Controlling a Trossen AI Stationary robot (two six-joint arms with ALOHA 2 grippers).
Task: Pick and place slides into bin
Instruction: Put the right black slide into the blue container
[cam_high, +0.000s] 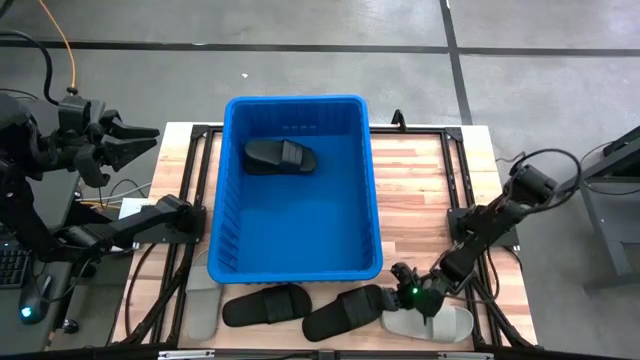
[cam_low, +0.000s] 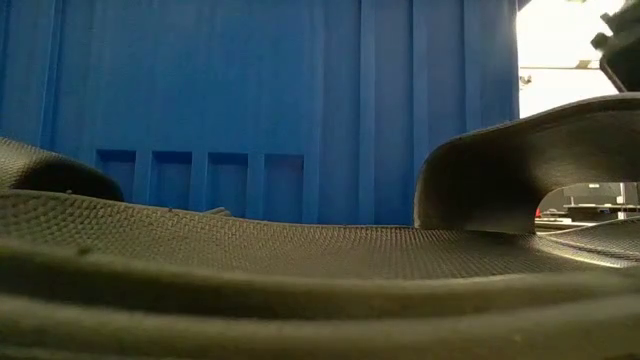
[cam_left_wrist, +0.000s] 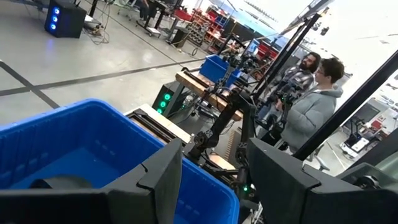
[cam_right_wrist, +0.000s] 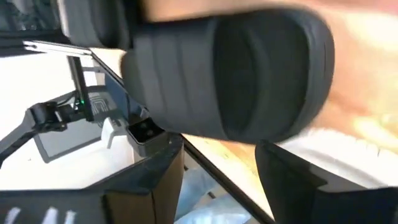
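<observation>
The blue bin (cam_high: 225, 220) stands mid-table with one black slide (cam_high: 280, 156) lying on its floor at the far left. Two black slides (cam_high: 265, 305) (cam_high: 345, 312) and two light grey slides (cam_high: 203, 300) (cam_high: 445, 325) lie flat on the table at its near edge. My right gripper (cam_high: 405, 293) is open, low by the right end of the right black slide (cam_right_wrist: 230, 81), above the grey one. My left gripper (cam_high: 140, 140) is open and empty, raised beyond the table's left edge; it also shows in the left wrist view (cam_left_wrist: 214, 149).
The bin's near wall (cam_low: 300, 100) stands right behind the row of slides, with a black slide (cam_low: 300, 260) close in front of the low camera. Black frame rails (cam_high: 190, 190) run along the table's sides. People (cam_left_wrist: 317, 99) stand in the room beyond the table.
</observation>
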